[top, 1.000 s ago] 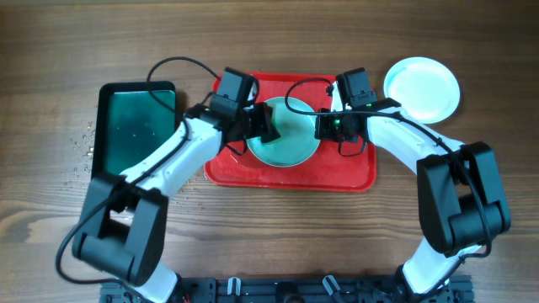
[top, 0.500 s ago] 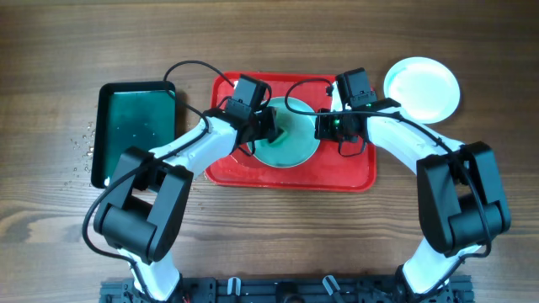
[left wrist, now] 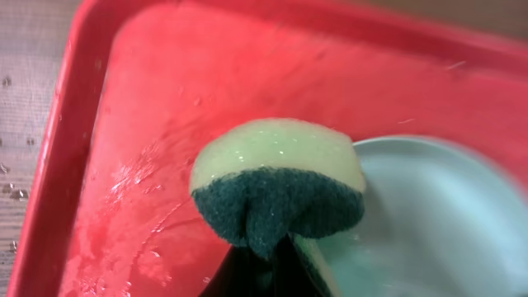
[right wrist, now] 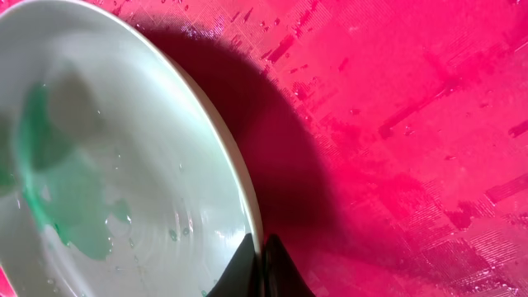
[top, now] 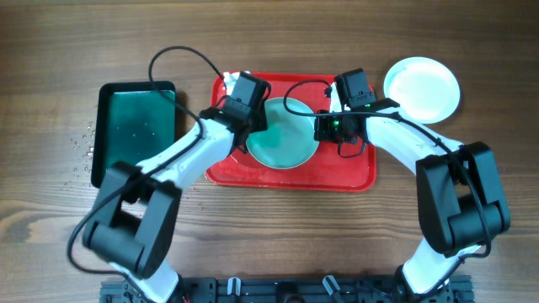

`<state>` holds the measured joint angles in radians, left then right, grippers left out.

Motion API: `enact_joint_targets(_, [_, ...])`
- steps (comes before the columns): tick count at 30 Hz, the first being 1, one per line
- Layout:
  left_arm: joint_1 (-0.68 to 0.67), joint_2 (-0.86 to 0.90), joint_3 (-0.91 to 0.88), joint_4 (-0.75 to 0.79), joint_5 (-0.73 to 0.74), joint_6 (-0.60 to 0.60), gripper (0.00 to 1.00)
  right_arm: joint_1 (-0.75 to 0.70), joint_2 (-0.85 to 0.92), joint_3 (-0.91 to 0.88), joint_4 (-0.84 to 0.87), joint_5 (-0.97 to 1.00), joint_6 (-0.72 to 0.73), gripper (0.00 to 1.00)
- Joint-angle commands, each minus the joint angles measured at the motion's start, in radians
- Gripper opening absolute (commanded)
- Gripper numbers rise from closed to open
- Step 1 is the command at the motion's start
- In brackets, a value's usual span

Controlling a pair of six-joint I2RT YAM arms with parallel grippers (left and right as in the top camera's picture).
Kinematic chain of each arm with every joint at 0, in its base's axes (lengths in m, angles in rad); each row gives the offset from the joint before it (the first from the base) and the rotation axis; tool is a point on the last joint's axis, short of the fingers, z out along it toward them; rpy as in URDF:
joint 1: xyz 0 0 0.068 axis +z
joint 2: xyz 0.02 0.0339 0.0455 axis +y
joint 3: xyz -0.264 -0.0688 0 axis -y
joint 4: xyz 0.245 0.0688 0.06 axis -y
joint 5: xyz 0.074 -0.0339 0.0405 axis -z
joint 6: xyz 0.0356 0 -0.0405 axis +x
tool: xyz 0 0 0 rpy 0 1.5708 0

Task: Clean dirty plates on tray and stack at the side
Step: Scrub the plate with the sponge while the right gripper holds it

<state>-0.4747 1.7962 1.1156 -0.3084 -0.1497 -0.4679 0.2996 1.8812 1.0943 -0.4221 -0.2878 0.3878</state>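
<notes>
We see the right end effector [right wrist: 259, 257] pinching a wet, green-smeared aqua plate [right wrist: 107, 173]; the left end effector [left wrist: 257, 262] grips a sponge [left wrist: 276, 186].

Dark brown wood-grain table [top: 269, 34], scattered water droplets [top: 84, 147] toward its left side
</notes>
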Motion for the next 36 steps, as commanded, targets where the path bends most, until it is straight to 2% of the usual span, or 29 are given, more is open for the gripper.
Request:
enact_joint_targets(1, [0.007, -0.045, 0.001, 0.008, 0.331, 0.013, 0.04, -0.002, 0.013, -0.008, 0.000, -0.001, -0.020, 0.04])
enact_joint_targets(4, [-0.008, -0.011, 0.001, 0.002, 0.442, -0.024, 0.04, -0.002, 0.013, -0.008, 0.001, -0.001, -0.020, 0.04])
enact_joint_targets(10, [-0.045, 0.053, 0.001, -0.042, 0.394, -0.037, 0.04, -0.002, 0.013, -0.008, -0.002, -0.001, -0.021, 0.04])
enact_joint_targets(19, [-0.044, 0.052, 0.001, -0.160, -0.125, -0.037, 0.04, -0.002, 0.013, -0.008, -0.003, -0.001, -0.021, 0.04])
enact_joint_targets(24, [-0.044, -0.003, 0.003, -0.152, -0.320, -0.037, 0.04, -0.002, 0.013, -0.008, -0.008, -0.001, -0.022, 0.04])
enact_joint_targets(31, [-0.037, -0.190, 0.005, -0.123, -0.330, -0.056, 0.04, -0.002, 0.013, -0.008, -0.008, -0.001, -0.028, 0.04])
enact_joint_targets(36, [0.073, -0.343, 0.005, -0.143, -0.189, -0.071, 0.04, -0.002, 0.004, 0.013, -0.006, -0.003, -0.087, 0.04])
